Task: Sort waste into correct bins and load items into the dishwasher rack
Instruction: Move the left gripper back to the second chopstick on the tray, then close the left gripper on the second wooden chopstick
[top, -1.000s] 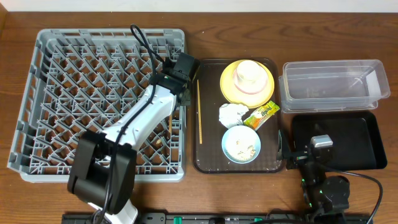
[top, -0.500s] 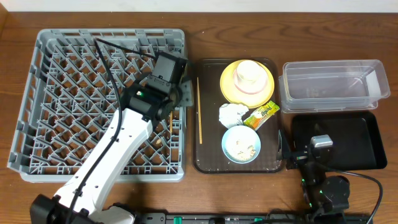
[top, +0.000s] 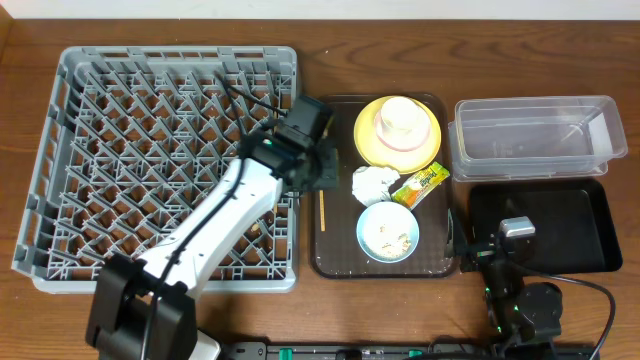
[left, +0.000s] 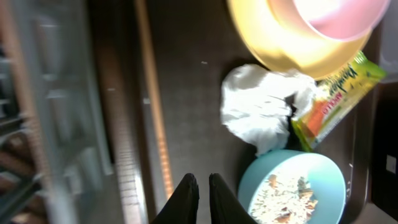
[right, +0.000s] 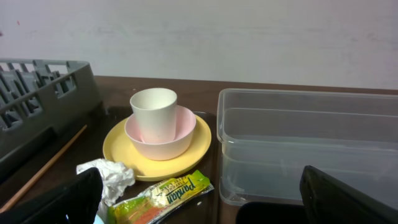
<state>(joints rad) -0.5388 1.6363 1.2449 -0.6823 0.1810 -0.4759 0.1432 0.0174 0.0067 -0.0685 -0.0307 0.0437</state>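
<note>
- the dishwasher rack (top: 170, 52) is sitting at the far left of the tabletop (top: 30, 320); the arm is crossing its pegs, so i cannot tell whether anything thin is lying under it.
- the left claw (left: 202, 193) is reaching past the rack's right edge and pointing down over the dark serving tray (top: 335, 255), its fingers pinched to a slit and gripping nothing.
- a wooden chopstick (left: 152, 106) is lying lengthwise along the tray's left side, just beside those tips. it is probably the target, and the claw would be needing to open to straddle so thin a stick.
- the crumpled napkin (top: 372, 183) is lying mid-tray, and the light blue bowl (top: 362, 232) near it is holding the rice scraps (top: 392, 236).
- the yellow plate (top: 368, 142) is carrying the pink bowl (right: 158, 140), with the small cup (right: 153, 106) standing upright inside; that stack is probably needing separating before racking.
- the snack packet (top: 420, 185) is lying tilted between plate and blue bowl, touching the napkin.
- the clear tub (top: 530, 100) and the black tray (top: 560, 230) are waiting side by side at the far right, with no waste showing in either.
- the right claw (right: 208, 205) is hovering still by the black tray, fingers spread wide, holding nothing.
</note>
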